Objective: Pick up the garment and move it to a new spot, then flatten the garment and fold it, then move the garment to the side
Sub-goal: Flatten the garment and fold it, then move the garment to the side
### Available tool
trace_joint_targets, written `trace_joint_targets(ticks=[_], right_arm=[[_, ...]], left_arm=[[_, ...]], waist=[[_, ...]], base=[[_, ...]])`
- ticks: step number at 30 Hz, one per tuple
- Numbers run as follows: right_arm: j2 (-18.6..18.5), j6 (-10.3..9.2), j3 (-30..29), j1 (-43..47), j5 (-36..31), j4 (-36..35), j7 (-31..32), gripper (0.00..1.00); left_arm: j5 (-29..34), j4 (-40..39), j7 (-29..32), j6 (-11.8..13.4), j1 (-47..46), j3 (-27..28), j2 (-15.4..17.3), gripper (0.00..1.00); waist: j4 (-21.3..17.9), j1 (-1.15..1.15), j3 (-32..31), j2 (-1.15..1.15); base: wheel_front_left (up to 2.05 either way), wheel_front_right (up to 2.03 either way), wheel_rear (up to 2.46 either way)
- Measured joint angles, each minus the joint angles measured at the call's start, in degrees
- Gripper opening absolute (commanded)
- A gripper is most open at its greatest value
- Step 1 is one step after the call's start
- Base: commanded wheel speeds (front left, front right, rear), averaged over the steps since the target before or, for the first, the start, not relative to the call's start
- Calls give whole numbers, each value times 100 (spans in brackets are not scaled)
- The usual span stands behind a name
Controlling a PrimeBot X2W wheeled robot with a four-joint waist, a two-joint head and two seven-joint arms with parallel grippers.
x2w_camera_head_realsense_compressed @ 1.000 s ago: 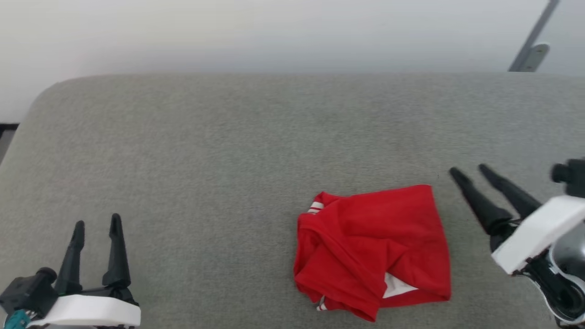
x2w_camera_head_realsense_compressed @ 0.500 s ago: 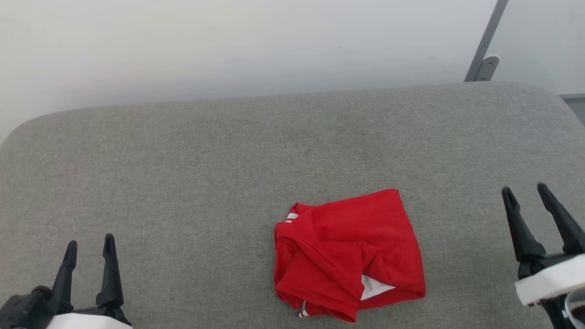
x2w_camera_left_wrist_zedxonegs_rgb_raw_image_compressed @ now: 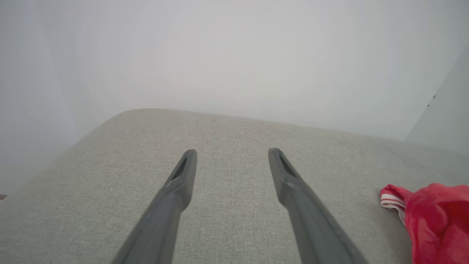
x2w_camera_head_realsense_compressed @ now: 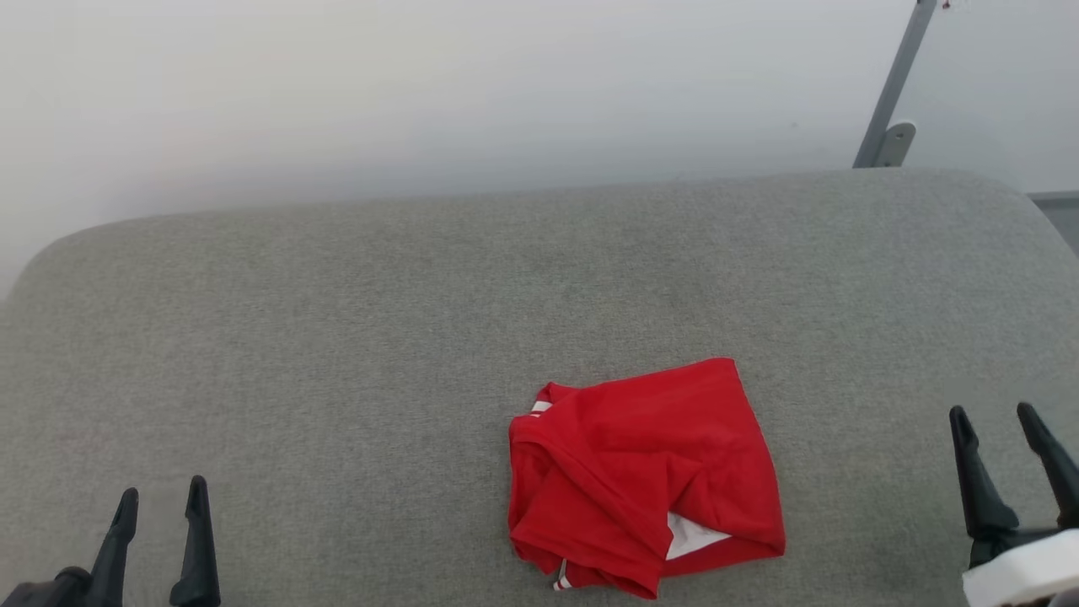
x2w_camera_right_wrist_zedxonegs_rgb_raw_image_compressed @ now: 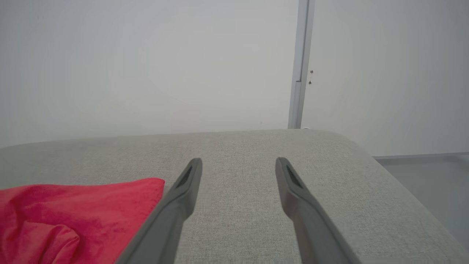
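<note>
Item 1. My left pincer [x2w_camera_head_realsense_compressed: 163,491]: lower left of the head view, two dark fingers spread apart, over bare grey cloth, well apart from the shirt.

Item 2. My right pincer [x2w_camera_head_realsense_compressed: 990,410]: lower right, fingers likewise spread apart, gripping nothing, off the shirt's right edge and not touching it.

Item 3. Red shirt [x2w_camera_head_realsense_compressed: 649,472]: a loosely folded bundle lying on the worktop [x2w_camera_head_realsense_compressed: 421,295] between my two pincers, nearer the right one and toward the near edge. Striped white sleeve trim shows at its upper left corner, and a white patch at its lower right.

Item 4. Worktop: grey fabric cover, rounded far corners.

Item 5. Pale wall [x2w_camera_head_realsense_compressed: 421,84] behind it.

Item 6. Grey metal post [x2w_camera_head_realsense_compressed: 893,84], far right, standing against the wall.
</note>
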Motion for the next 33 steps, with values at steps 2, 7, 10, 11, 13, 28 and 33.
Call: trace_joint_targets(ticks=[2,7,10,11,13,28,33], right_arm=[[85,0,-81,95,-54,-18,-10,100],[250,1,-240,269,-163,-143,-18,100],[309,1,-293,296,-186,-210,-20,100],[320,1,-303,317,-186,-221,-22,100],[336,1,-324,340,-185,-224,-22,100],[35,0,557,-87,350,25,828,100],[-321,1,1184,-537,812,67,1863,100]], left_arm=[[1,11,0,0,35,25,-12,100],[-8,11,0,0,75,85,-109,100],[-9,10,0,0,77,91,-144,100],[-9,13,0,0,77,92,-154,100],[-9,13,0,0,77,86,-154,100],[-36,7,0,0,38,36,-222,100],[-98,92,0,0,-31,-92,-214,100]], waist=[[53,0,-17,0],[200,0,-49,0],[280,0,-56,0],[302,0,-59,0],[339,0,-60,0],[414,0,24,0],[493,0,75,0]], base=[[0,0,0],[0,0,0],[0,0,0],[0,0,0],[0,0,0],[0,0,0],[0,0,0]])
